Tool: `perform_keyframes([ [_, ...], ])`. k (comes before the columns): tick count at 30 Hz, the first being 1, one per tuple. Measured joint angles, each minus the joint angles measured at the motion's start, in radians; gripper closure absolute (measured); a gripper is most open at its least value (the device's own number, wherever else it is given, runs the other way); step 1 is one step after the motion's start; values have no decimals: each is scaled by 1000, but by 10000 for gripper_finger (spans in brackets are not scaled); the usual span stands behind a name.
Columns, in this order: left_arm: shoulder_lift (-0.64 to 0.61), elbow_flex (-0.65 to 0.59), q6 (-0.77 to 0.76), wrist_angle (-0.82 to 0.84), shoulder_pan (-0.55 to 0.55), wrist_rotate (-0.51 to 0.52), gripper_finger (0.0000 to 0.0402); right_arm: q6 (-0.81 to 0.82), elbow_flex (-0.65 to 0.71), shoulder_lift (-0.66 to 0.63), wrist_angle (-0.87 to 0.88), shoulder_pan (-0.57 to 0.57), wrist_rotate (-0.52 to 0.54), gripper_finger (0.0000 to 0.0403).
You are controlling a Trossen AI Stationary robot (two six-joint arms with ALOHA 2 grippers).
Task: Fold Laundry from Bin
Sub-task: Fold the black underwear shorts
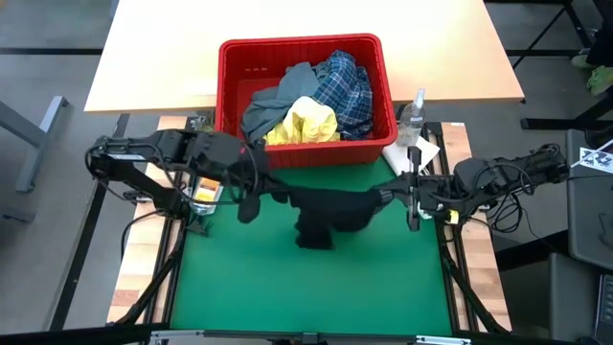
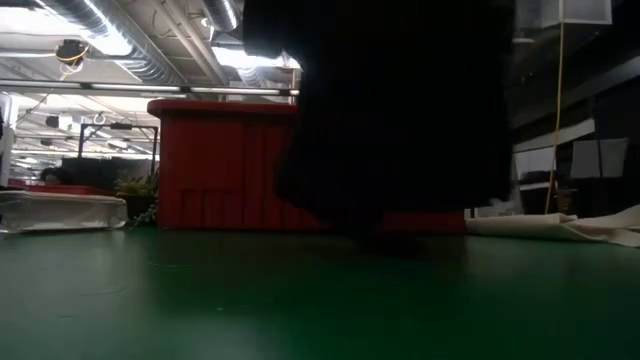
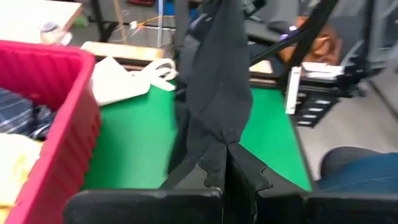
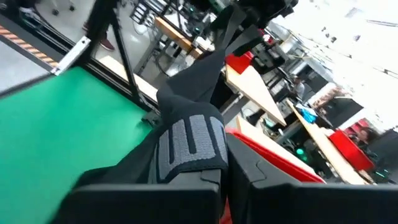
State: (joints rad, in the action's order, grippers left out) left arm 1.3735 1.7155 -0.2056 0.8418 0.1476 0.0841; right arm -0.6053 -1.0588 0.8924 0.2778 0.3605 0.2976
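A dark navy garment (image 1: 326, 213) hangs between my two grippers over the green mat (image 1: 306, 287). My left gripper (image 1: 278, 195) is shut on its left end and my right gripper (image 1: 383, 199) on its right end. The middle sags in a bunch, and in the low view the garment (image 2: 400, 120) fills the foreground. Whether its lowest part touches the mat I cannot tell. Behind it, the red bin (image 1: 230, 86) stands at the mat's far edge. It holds a grey-blue garment (image 1: 273, 101), a blue-white plaid shirt (image 1: 345, 81) and a small yellow garment (image 1: 305, 123). My left gripper pinches a bunched end of the navy garment (image 3: 225, 134) between its two fingers, coming from the table's left and slanting a little downward. The cloth runs away from the fingers toward the other gripper, lifted. My right gripper pinches the garment's other end, a part with a grey ribbed panel (image 4: 189, 143), between its two fingers, roughly level from the table's right. Several layers are gathered there. The cloth stretches off toward the left gripper, lifted.
A clear spray bottle (image 1: 414, 113) and a white cloth bag with straps lie right of the bin. The light wooden tabletop (image 1: 153, 57) extends behind the bin. The black frame rails (image 1: 450, 268) border the mat. The near half of the mat is bare.
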Motion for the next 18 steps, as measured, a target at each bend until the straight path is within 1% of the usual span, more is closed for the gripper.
perform_keyframes([
  [4, 0, 49, -5, 3, 45, -50, 402, 55, 0, -5, -22, 0, -107, 399],
  [7, 0, 68, -47, 2, 96, -50, 402, 103, 0, -5, -75, 2, -186, 399],
  [9, 0, 75, -77, 2, 132, -49, 402, 133, 0, -5, -114, 22, -240, 399],
  [10, 0, 76, -95, 2, 152, -49, 402, 149, 0, -4, -130, 38, -251, 399],
  [13, 0, 81, -157, 0, 218, -41, 402, 164, -1, 11, -180, 103, -255, 399],
  [15, 0, 81, -188, -13, 265, -19, 402, 174, -1, 26, -211, 166, -241, 399],
  [18, 0, 81, -217, -43, 337, 46, 402, 181, -1, 57, -282, 265, -164, 399],
])
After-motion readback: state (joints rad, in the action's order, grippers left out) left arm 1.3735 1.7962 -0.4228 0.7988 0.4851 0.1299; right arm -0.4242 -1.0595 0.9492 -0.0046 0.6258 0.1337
